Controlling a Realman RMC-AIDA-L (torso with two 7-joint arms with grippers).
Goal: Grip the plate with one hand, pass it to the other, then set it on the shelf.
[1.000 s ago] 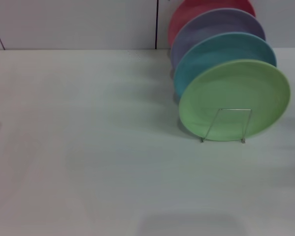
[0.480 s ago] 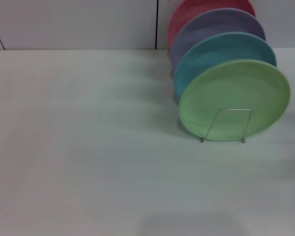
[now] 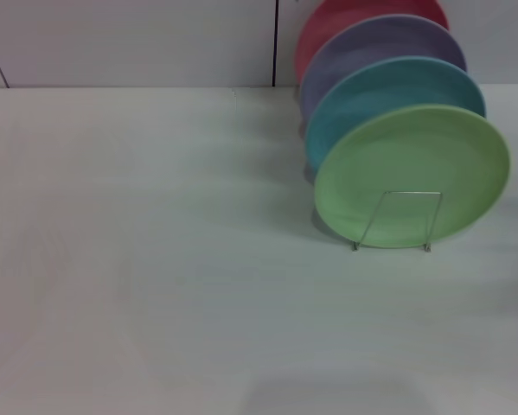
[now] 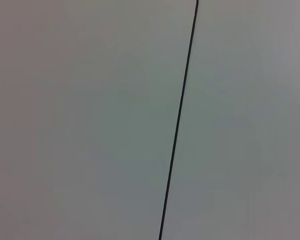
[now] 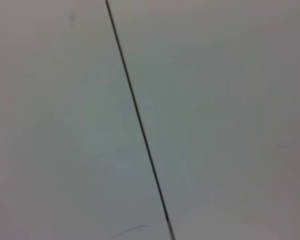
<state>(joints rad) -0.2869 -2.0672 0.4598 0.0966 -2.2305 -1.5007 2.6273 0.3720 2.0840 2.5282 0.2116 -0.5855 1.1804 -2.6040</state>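
Tabletop (image 3: 155, 303) filled the lower frame, with no gripper for you to check, so finger state went unseen. Right of centre, the plate (image 3: 412, 175) leaned upright in the shelf (image 3: 404, 220), nearest of four, likely already delivered; turquoise plate (image 3: 388, 91), lavender plate (image 3: 371, 47) and red plate (image 3: 345, 15) stood behind.

The white table (image 3: 155, 259) lies open across its left and front; on the right, upright plastic plates in the silver wire rack (image 3: 395, 220) block passage, the light green round plate (image 3: 412, 164) foremost.

Four plates upright in a row on the table's (image 3: 155, 259) right side, the plate (image 3: 412, 173) foremost in the shelf (image 3: 397, 220)
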